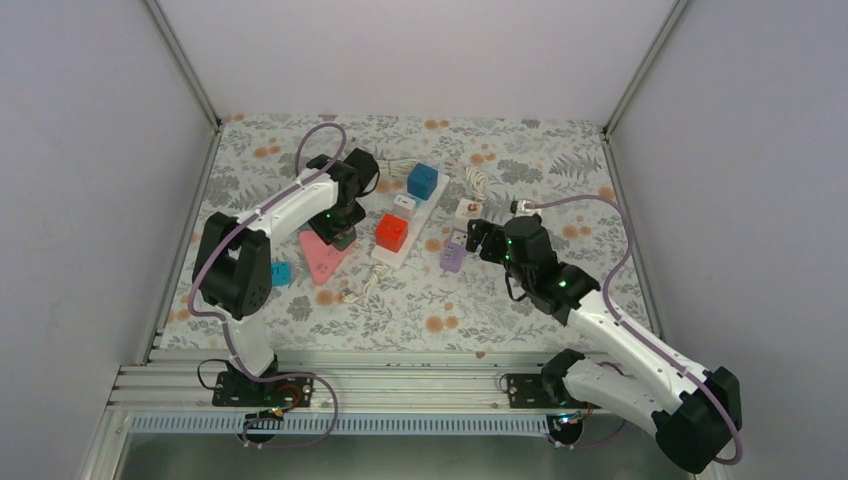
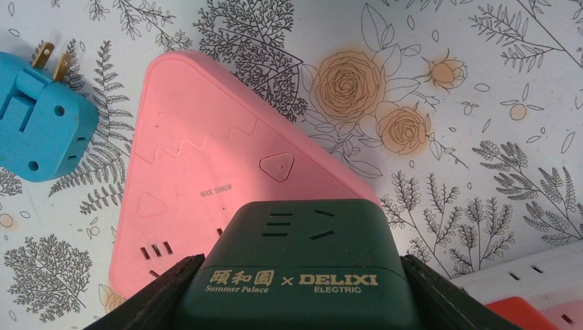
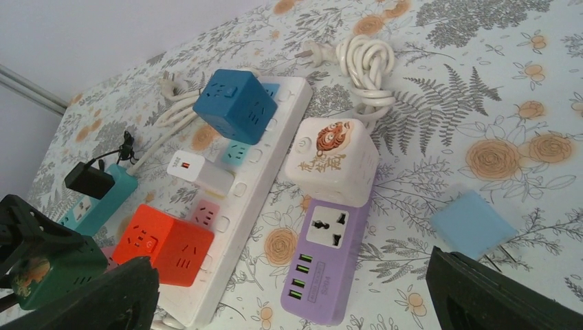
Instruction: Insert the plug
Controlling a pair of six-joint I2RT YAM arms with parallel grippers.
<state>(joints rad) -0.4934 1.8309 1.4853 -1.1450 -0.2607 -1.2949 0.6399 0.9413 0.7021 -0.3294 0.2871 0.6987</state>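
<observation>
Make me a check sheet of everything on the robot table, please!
Surface: flowered cloth covers the table.
Job's things: green cube plug held over the pink triangle strip; prongs hidden.
Clutter: white strip carrying a blue cube and a red cube; purple strip with a cream cube; loose small blue plug.
Grippers: left gripper shut on the green cube plug; right gripper open, empty, near the purple strip.
Cables: knotted white cord beside the white strip; purple arm cables.
Surroundings: plain walls, metal rail at the near edge.
</observation>
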